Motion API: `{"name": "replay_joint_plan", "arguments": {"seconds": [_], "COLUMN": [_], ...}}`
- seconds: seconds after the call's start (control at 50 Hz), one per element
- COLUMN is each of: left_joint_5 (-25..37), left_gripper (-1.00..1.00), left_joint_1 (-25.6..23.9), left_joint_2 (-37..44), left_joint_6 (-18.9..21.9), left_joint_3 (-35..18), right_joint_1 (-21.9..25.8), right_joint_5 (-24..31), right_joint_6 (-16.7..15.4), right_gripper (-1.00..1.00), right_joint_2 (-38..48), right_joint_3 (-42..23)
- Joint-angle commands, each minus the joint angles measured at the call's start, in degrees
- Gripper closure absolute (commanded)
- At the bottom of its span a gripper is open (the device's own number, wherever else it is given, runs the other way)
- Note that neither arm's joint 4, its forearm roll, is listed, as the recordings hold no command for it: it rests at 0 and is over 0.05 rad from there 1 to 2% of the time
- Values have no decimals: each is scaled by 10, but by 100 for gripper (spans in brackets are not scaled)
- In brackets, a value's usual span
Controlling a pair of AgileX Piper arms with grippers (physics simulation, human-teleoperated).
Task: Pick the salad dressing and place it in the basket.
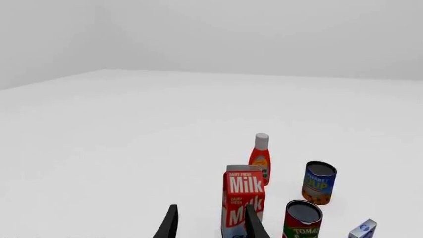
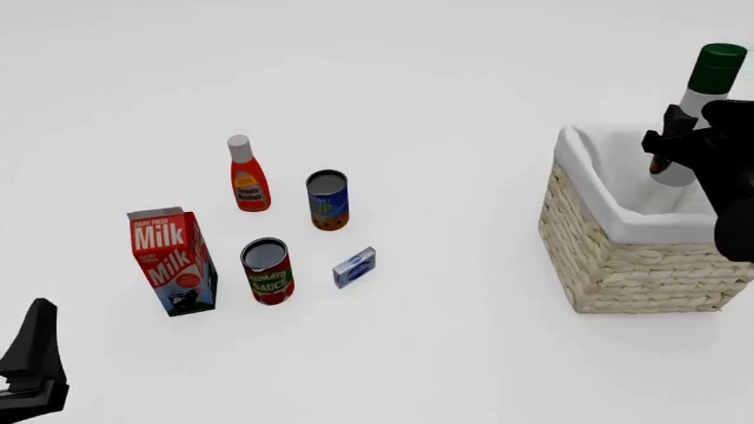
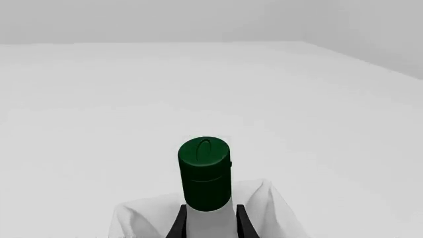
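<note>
Green-capped salad dressing [image 2: 707, 93] gripped by right gripper [image 2: 667, 146] above basket [image 2: 624, 265]; left gripper [image 1: 210, 225] fingers apart; carton [image 2: 172, 261] reads "Milk".

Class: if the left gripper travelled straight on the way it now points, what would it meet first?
Probably the red-and-white milk carton, just beside the left gripper; depth is unclear, so it might pass alongside.

Salad dressing [image 3: 206, 198]: white bottle neck, dark green cap uppermost, upright. Right gripper [image 3: 210, 225]: two dark fingers [image 3: 180, 224] pressed against the neck on either side. Basket [image 3: 135, 213]: white cloth lining just behind and below the bottle (wicker out of view). Surroundings: plain white surface.
</note>
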Motion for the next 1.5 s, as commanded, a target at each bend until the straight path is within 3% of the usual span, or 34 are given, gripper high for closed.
{"name": "replay_joint_plan", "arguments": {"seconds": [0.02,1.36,1.38,1.5], "left_joint_5": [1,-2,-2,-2], "left_gripper": [-100,-100,-100,-100], "left_joint_1": [1,5,6,6], "left_joint_2": [0,0,0,0], "left_joint_6": [-1,-3,-3,-3], "left_joint_3": [0,0,0,0], "right_joint_1": [-1,9,9,11], "right_joint_5": [-3,-6,-6,-3], "right_joint_6": [12,26,26,29], "right_gripper": [100,100,-100,-100], "right_joint_2": [3,37,37,35], "right_joint_3": [-3,1,1,-1]}}
